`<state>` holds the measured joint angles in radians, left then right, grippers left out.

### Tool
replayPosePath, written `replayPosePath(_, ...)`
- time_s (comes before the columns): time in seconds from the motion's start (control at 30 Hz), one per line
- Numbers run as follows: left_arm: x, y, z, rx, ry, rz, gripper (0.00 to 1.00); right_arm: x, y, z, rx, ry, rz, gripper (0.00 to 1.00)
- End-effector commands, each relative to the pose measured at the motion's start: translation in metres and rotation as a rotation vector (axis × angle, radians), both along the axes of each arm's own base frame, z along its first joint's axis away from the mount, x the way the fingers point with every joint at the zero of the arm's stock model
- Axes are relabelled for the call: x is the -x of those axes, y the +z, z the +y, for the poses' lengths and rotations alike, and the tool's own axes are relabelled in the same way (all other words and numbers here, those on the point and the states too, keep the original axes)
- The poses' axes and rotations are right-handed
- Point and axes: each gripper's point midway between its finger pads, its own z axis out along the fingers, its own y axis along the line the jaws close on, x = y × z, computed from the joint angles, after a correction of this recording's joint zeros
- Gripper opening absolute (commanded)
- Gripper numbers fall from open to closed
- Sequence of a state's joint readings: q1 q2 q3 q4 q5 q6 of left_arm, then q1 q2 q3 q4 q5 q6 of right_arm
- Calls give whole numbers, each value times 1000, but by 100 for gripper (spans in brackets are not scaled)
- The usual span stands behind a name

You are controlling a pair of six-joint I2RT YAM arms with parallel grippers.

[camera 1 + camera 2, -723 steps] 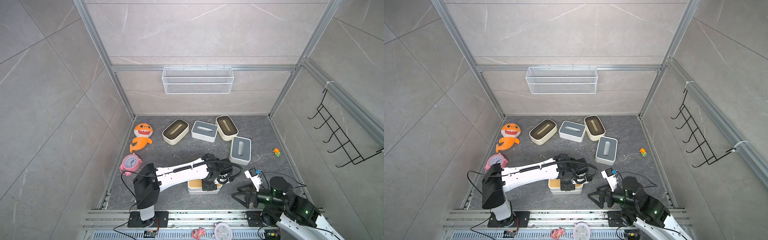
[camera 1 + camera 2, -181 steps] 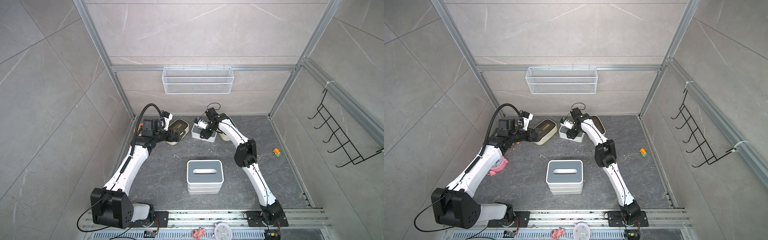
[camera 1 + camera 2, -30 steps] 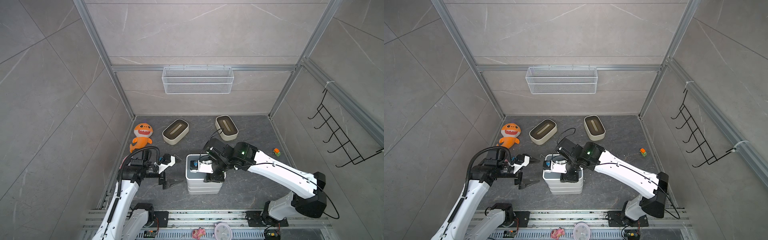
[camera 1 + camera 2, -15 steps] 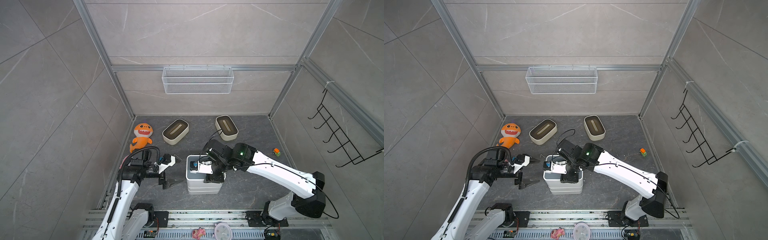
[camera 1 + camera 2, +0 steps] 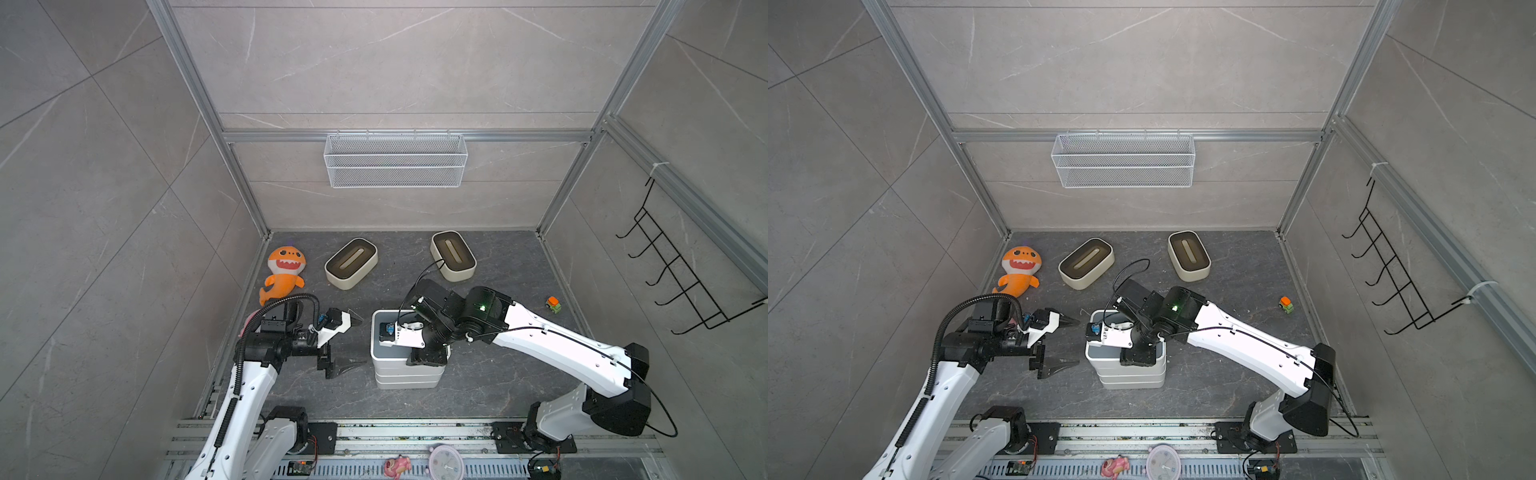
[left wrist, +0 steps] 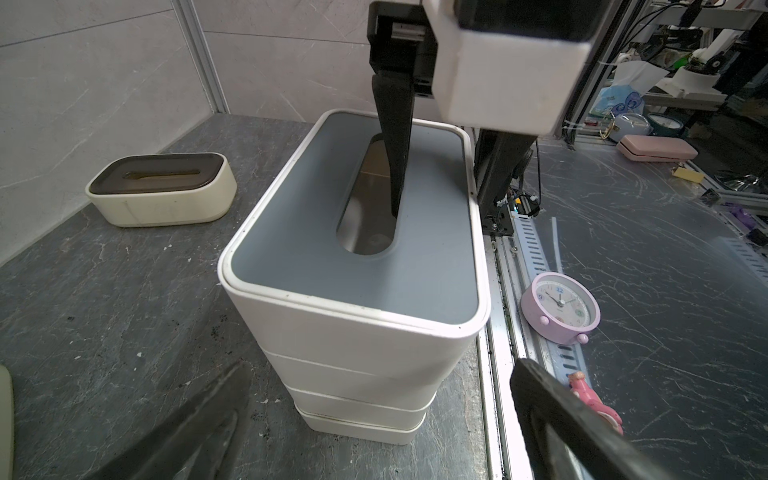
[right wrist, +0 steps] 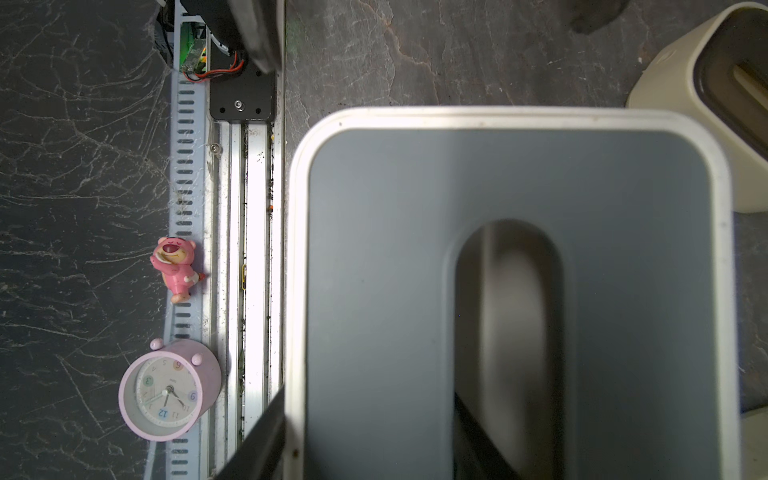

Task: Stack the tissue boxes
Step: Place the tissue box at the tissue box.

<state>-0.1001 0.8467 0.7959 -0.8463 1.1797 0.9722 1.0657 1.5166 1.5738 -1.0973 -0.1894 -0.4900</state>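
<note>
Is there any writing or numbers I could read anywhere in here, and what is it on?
"12", "11", "10", "9", "6", "5", "4", "3": on the dial of the lilac alarm clock.
Small print near the middle of that dial: too small to read.
Print on the blue packet in the background: blurred, unreadable.
On the grey-lidded tissue box: no lettering seen.

Left arm: forearm raised, wrist level, left tool (image 5: 350, 343) pointing sideways with jaws spread wide and empty. Right arm: extended across, wrist bent down, right tool (image 6: 442, 199) vertical and clamped on the top box (image 6: 353, 266), one finger (image 6: 394, 158) inside its slot, the other outside its wall.
</note>
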Motion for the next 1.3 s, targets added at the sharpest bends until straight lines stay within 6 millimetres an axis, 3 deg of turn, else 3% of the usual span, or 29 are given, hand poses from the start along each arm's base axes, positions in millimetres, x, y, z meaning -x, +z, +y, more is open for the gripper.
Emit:
replayPosePath(0.0,1,5,0,19,-5,-18,99,-2,-1,-3,8,15,-33,42)
replayPosePath(1.27,-1,2,0,13,3,-2,99,-11,1,-14,22,-18,-72,58)
